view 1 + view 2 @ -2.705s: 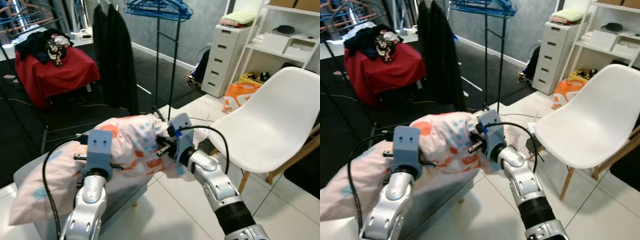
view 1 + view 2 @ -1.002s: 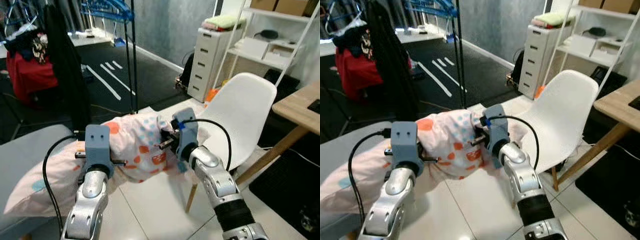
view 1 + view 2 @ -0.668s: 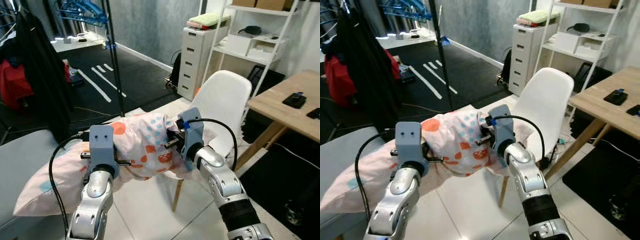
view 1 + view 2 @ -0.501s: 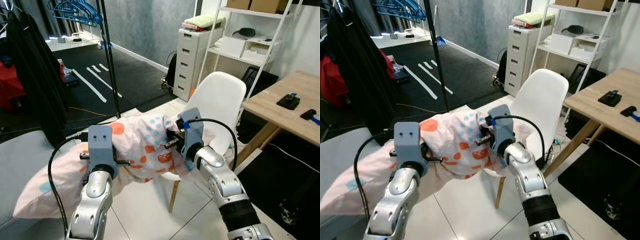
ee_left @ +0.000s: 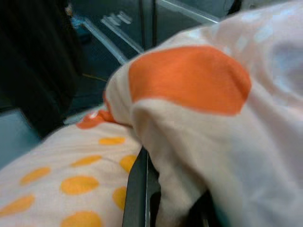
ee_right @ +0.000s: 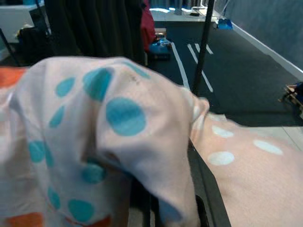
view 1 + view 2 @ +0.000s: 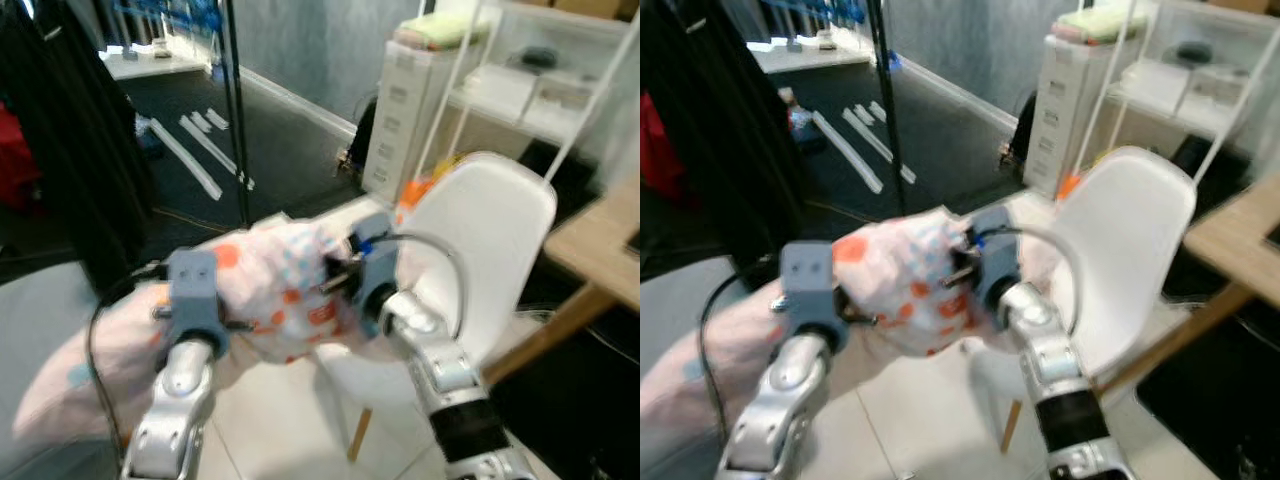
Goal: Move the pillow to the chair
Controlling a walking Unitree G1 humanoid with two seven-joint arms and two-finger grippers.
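Both grippers are holding the polka-dot pillow [image 7: 275,290] up in front of the robot, the left gripper [image 7: 215,318] pinching its left side and the right gripper [image 7: 335,285] clamping its right edge, jaws closed on fabric. The white chair [image 7: 490,240] is standing at two o'clock, just beyond the pillow.

Both silver arms reach forward at chest height, the left gripper [image 7: 240,325] and right gripper [image 7: 333,282] facing inward, each with its black fingers clamped on cloth.
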